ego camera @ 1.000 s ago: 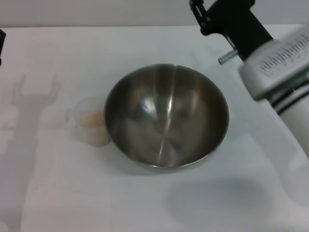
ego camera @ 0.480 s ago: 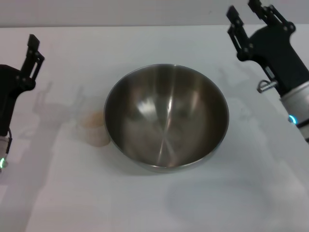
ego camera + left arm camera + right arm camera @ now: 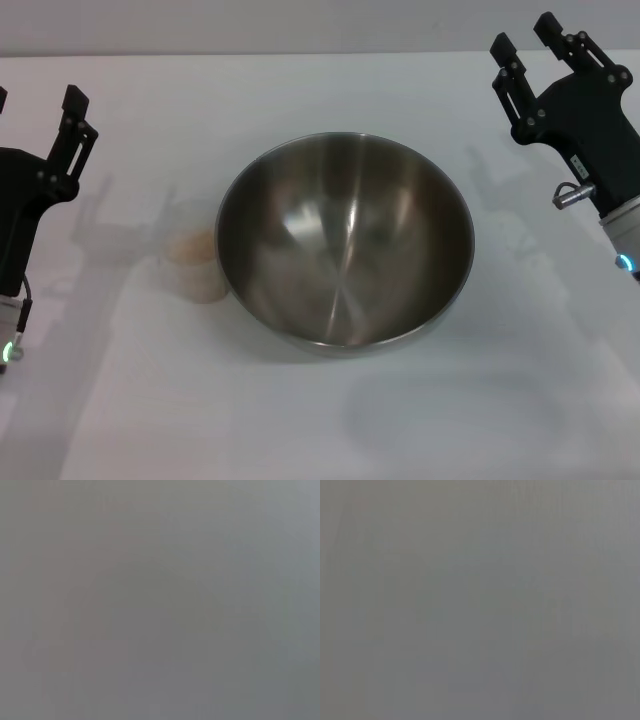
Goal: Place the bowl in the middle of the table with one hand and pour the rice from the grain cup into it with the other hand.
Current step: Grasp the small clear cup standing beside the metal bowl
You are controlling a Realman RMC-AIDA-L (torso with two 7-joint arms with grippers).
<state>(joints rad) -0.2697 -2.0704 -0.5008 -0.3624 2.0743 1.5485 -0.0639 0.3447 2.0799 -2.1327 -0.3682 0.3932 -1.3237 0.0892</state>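
The steel bowl (image 3: 345, 240) sits near the middle of the white table (image 3: 150, 400), with nothing inside it. Touching its left side stands the small clear grain cup (image 3: 194, 262) with pale rice (image 3: 190, 248) in it. My left gripper (image 3: 38, 98) is at the left edge, open, well left of the cup, holding nothing. My right gripper (image 3: 527, 36) is at the upper right, open and holding nothing, clear of the bowl's rim. Both wrist views show only flat grey.
Arm shadows fall on the table left of the cup and right of the bowl. The table's far edge (image 3: 300, 53) runs along the top of the head view.
My right arm has pulled back to the right, away from above the bowl. My left arm has come into view at the left edge. Bowl and cup have not moved.
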